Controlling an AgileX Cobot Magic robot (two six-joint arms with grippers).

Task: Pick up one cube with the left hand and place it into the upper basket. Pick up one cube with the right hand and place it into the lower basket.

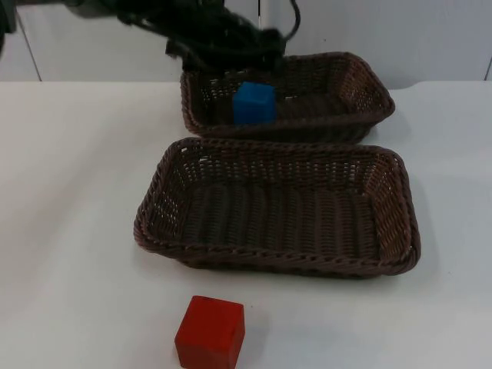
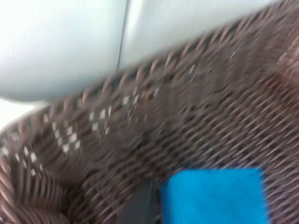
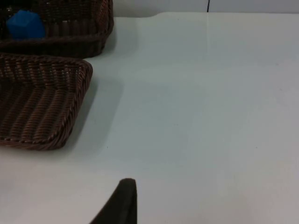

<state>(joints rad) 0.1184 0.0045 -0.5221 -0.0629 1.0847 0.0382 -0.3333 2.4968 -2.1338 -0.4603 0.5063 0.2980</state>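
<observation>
A blue cube rests on the floor of the upper basket, toward its left half. My left gripper hovers just behind and above it, open, holding nothing. In the left wrist view the blue cube lies on the weave with one black fingertip beside its edge. A red cube stands on the table in front of the lower basket, which holds nothing. My right gripper waits high over the bare table to the right of both baskets, where the blue cube and the lower basket's corner also show.
The two brown wicker baskets sit almost touching, one behind the other. The grey partition wall rises right behind the upper basket. White table top stretches to the left, right and front of the baskets.
</observation>
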